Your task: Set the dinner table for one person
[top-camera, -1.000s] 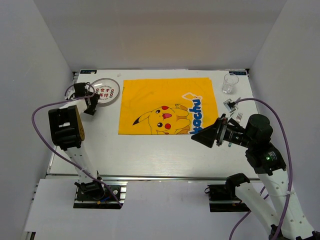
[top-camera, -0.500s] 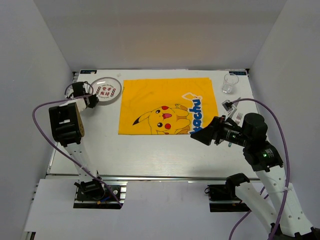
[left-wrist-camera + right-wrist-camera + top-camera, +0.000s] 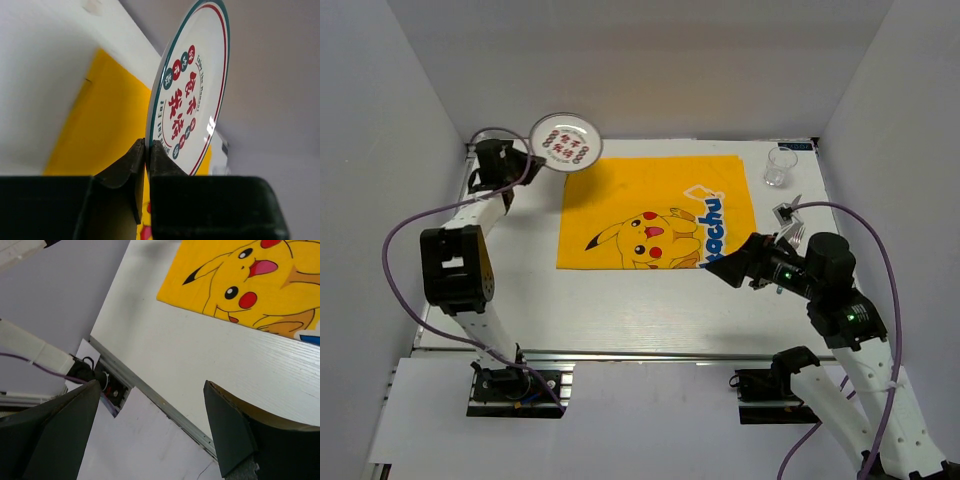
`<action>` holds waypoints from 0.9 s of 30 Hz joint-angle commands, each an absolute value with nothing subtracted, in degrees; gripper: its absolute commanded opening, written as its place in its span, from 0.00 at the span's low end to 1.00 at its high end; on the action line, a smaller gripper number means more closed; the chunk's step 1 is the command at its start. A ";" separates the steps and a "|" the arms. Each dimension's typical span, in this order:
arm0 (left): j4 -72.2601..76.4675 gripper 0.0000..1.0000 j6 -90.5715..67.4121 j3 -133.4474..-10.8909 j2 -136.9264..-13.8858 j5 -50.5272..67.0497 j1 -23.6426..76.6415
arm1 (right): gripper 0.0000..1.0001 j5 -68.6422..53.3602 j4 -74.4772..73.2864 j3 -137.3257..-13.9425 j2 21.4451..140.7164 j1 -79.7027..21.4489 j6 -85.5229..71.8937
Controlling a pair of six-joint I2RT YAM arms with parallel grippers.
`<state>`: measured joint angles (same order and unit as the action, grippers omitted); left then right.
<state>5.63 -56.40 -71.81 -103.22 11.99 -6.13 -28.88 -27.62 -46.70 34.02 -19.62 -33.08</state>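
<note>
A round white plate (image 3: pixel 566 141) with red characters and a green-and-red rim hangs tilted in the air over the back-left corner of the yellow cartoon cloth (image 3: pixel 655 212). My left gripper (image 3: pixel 532 152) is shut on its left rim. In the left wrist view the two fingers (image 3: pixel 148 145) pinch the edge of the plate (image 3: pixel 195 85), with the cloth (image 3: pixel 95 115) below. My right gripper (image 3: pixel 725 270) is open and empty, high over the dinner table (image 3: pixel 620 310) at the cloth's front-right corner. In the right wrist view its jaws (image 3: pixel 152 385) stand wide apart above the table (image 3: pixel 200 350).
A clear glass (image 3: pixel 779 167) stands at the back right of the table. Fork tines (image 3: pixel 798 233) show just behind the right wrist. White walls close in the back and both sides. A metal rail (image 3: pixel 150 395) runs along the near edge.
My left gripper has shut on the plate's rim and lifted it off the back-left of the table, up and to the right. The right arm has edged slightly forward and lower.
</note>
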 commanded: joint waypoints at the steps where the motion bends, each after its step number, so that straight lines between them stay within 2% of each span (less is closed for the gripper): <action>1: 8.80 0.00 -53.88 -75.58 -105.80 22.41 0.69 | 0.89 -23.12 -26.29 -43.26 33.49 -19.51 -36.11; 11: 14.06 0.00 -55.19 -78.49 -115.40 28.83 15.20 | 0.89 -19.86 -25.93 -40.70 30.94 -19.42 -37.53; 27: 16.44 0.00 -54.67 -72.25 -117.86 29.00 18.10 | 0.89 -19.07 -29.27 -40.43 28.74 -19.51 -35.60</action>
<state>12.84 -54.48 -72.64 -119.26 26.46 17.52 -19.59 -30.04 -40.36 29.30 -19.57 -36.62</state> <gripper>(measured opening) 0.173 0.891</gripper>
